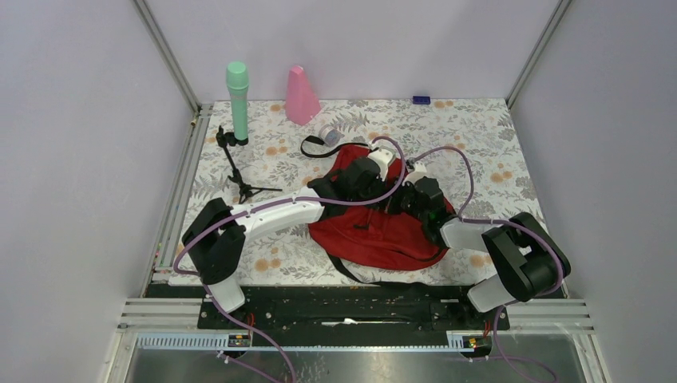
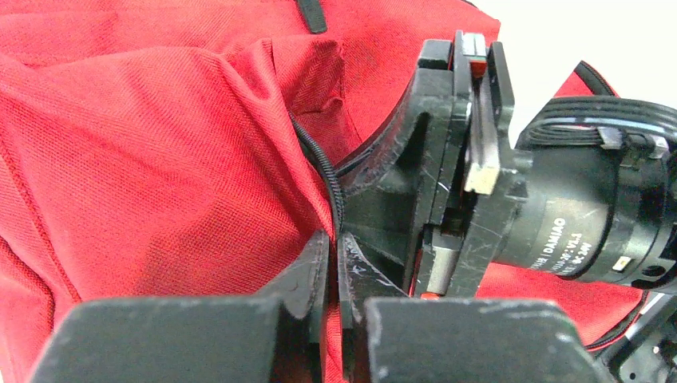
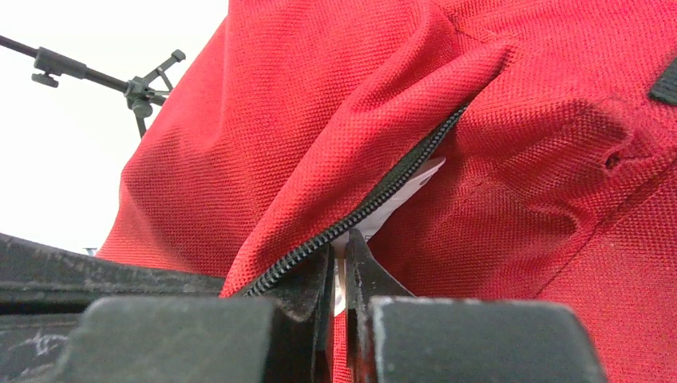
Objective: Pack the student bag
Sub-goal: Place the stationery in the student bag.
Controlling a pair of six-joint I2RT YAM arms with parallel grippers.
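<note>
The red student bag [image 1: 375,231] lies in the middle of the patterned table, black straps trailing at its back and front. My left gripper [image 1: 382,182] is shut on a fold of the bag's red fabric beside the black zipper line [image 2: 319,163]; it shows in the left wrist view [image 2: 334,263]. My right gripper [image 1: 409,195] faces it from the right, shut on a white thing at the zipper [image 3: 375,199]; it shows in the right wrist view [image 3: 341,275]. The white thing [image 3: 395,195] shows inside the zipper gap. The two grippers sit close together on top of the bag.
A green microphone [image 1: 237,100] on a small black tripod stand [image 1: 239,171] stands at the back left. A pink cone-shaped object [image 1: 301,96] stands at the back. A small grey roll [image 1: 328,132] lies near the bag's strap. A small blue object [image 1: 421,100] lies at the back edge.
</note>
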